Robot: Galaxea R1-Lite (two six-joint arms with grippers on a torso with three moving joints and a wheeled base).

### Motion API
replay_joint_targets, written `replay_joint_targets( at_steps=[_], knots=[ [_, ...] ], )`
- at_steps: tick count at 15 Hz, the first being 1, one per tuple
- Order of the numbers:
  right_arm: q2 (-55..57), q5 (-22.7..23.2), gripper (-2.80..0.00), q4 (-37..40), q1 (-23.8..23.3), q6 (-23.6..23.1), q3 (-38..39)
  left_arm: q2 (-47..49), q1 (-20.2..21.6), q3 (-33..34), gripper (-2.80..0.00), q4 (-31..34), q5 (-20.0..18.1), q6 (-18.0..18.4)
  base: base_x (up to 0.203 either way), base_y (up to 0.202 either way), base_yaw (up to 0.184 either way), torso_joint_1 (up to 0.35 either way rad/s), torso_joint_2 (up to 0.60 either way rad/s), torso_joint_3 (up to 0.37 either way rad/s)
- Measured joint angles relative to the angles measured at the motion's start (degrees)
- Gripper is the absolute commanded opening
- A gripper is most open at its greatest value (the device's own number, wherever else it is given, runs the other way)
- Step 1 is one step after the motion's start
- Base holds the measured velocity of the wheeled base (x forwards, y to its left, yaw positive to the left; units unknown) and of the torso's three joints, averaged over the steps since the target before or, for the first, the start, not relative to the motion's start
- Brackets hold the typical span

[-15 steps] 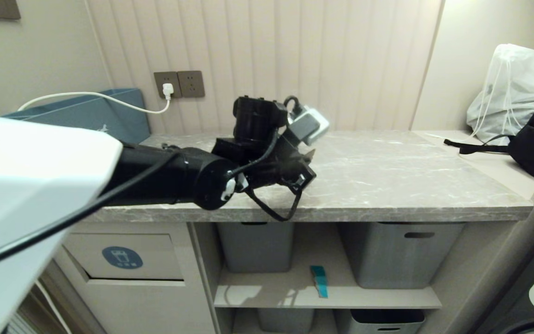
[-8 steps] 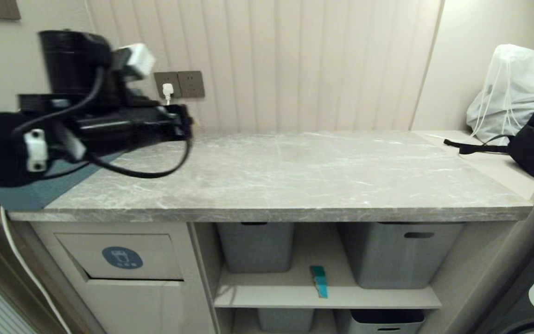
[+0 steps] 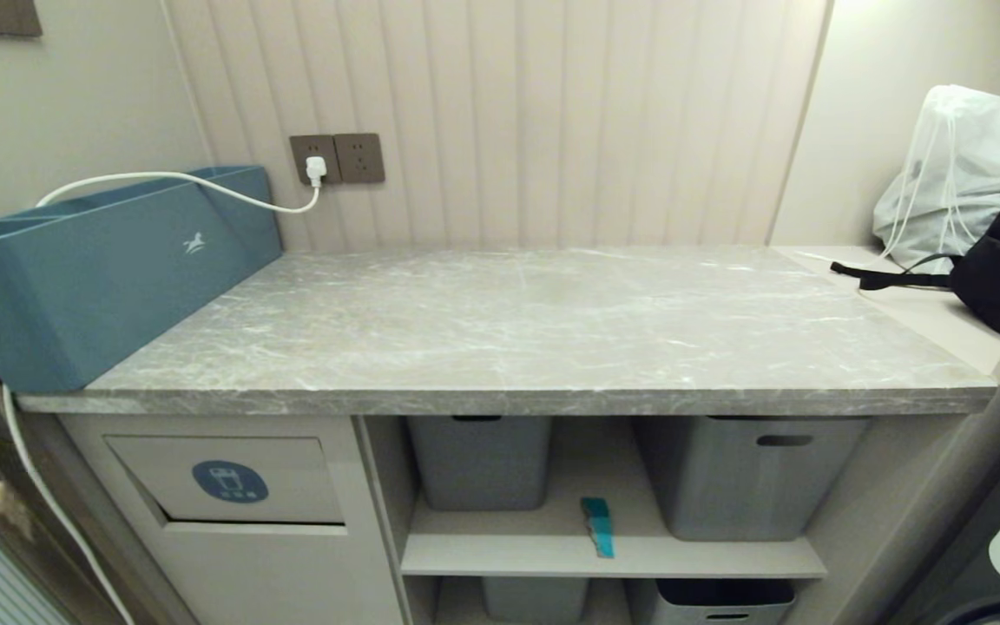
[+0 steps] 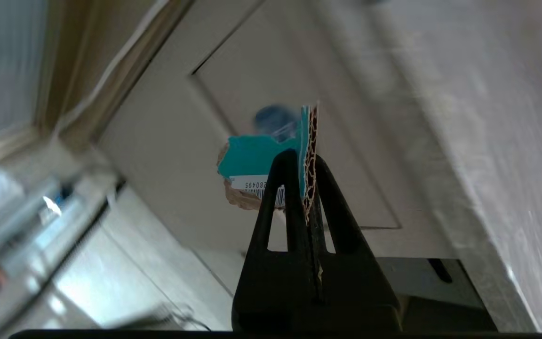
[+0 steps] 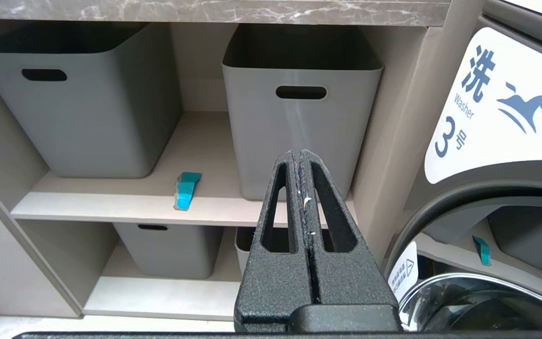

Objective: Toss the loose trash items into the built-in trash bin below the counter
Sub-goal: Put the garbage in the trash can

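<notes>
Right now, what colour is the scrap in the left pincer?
Teal on its face, with a brown corrugated edge and a white barcode strip: scrap, left pincer. Clearest in the left wrist view.

Teal cardboard scrap [image 4: 252, 157] between closed jaws, bin flap [image 4: 299, 117] beyond

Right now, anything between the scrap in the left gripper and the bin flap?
Nothing visible. The left gripper is shut on the teal scrap, facing the bin flap with only open air between. The flap itself looks shut, so it would need pushing in.
</notes>
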Motion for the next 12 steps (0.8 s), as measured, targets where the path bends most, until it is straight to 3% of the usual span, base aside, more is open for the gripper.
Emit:
replay_joint_targets(
  at_steps=[2, 5, 9, 12],
  knots=[
    [0.0, 0.0, -2.8, 0.0, 0.0, 0.0, 0.0, 2.8, 5.8, 4.0, -2.8, -1.9, -5.1, -4.7, 0.0, 0.0, 0.0, 0.0, 0.0, 0.0],
    [0.0, 0.0, -2.8, 0.0, 0.0, 0.0, 0.0, 13.7, 7.2, 5.5, -2.8, -7.1, -7.7, -10.4, 0.0, 0.0, 0.0, 0.0, 0.0, 0.0],
    [0.0, 0.0, -2.8, 0.0, 0.0, 0.0, 0.0, 34.4, 3.5, 5.1, -2.8, -19.9, -10.1, -16.7, 0.0, 0.0, 0.0, 0.0, 0.0, 0.0],
    [0.0, 0.0, -2.8, 0.0, 0.0, 0.0, 0.0, 50.3, -3.4, 2.4, -2.8, -32.0, -9.7, -22.5, 0.0, 0.0, 0.0, 0.0, 0.0, 0.0]
  ],
)
